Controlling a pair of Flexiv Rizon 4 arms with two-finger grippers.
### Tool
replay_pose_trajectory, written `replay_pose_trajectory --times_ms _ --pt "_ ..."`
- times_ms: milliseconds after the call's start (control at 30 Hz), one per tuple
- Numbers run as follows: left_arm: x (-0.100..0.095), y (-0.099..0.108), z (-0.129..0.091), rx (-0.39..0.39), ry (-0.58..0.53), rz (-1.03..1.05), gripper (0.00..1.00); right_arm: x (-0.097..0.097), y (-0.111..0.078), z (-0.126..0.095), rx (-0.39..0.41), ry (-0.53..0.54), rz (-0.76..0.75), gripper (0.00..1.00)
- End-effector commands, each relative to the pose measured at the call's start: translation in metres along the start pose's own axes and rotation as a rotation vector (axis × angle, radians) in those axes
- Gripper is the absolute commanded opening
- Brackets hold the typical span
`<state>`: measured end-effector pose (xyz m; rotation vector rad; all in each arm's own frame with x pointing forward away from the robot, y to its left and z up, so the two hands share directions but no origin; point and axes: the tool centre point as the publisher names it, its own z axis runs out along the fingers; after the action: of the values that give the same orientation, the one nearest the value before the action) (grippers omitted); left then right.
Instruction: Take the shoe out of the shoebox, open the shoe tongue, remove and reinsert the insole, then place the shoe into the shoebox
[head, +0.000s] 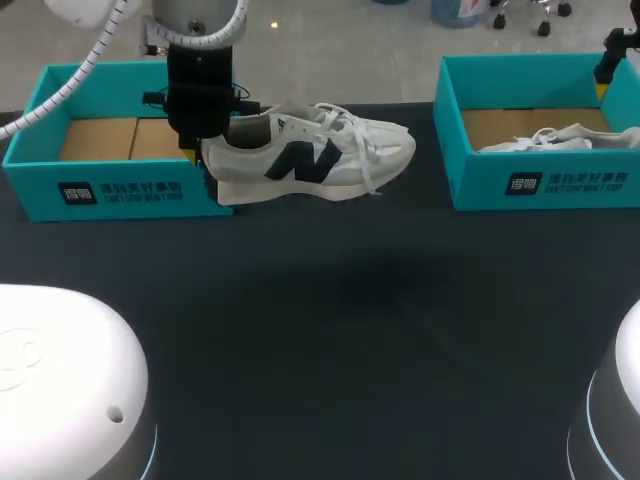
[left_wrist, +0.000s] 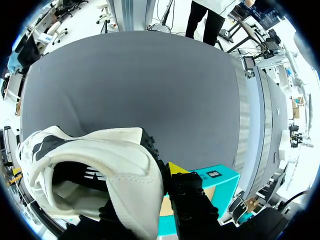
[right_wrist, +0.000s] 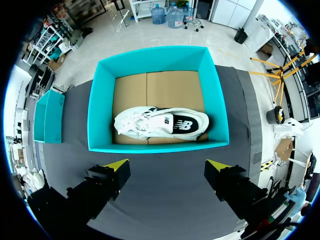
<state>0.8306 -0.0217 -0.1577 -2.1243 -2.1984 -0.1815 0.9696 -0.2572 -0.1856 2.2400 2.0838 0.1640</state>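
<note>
The dark surface (head: 320, 330) lies nearest us, with open room between the two boxes. Above it our left end effector (head: 205, 158) is clamped on the heel of the white sneaker (head: 310, 160), which hangs just beside the corner of the left shoebox (head: 60, 190), toe towards the middle. To do this step well, we judge that we should carry the sneaker clear of the box wall and lower it level, sole flat, where the other arm can reach the tongue. Farther off, our right end effector (right_wrist: 167, 172) hovers with its fingers apart before the right shoebox (right_wrist: 155, 60). Only its wrist view shows the whole second sneaker (right_wrist: 160, 124) inside. Only the left wrist view looks into our sneaker's opening (left_wrist: 75, 180).
</note>
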Motion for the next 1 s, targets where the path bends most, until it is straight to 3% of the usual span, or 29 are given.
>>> replay_pose_trajectory --times_ms 33,400,800,1000 --pt "0.001 -0.002 -0.002 -0.007 -0.001 -0.001 0.0 0.0 0.0 0.0 0.0 0.0 0.001 1.0" --pt "0.001 -0.002 -0.002 -0.007 -0.001 -0.001 0.0 0.0 0.0 0.0 0.0 0.0 0.001 1.0" --pt "-0.023 -0.051 0.0 0.011 -0.039 0.042 0.0 0.0 0.0 0.0 0.0 0.0 0.001 1.0" --pt "-0.031 -0.061 0.0 0.011 -0.025 0.051 0.0 0.0 0.0 0.0 0.0 0.0 0.001 1.0"
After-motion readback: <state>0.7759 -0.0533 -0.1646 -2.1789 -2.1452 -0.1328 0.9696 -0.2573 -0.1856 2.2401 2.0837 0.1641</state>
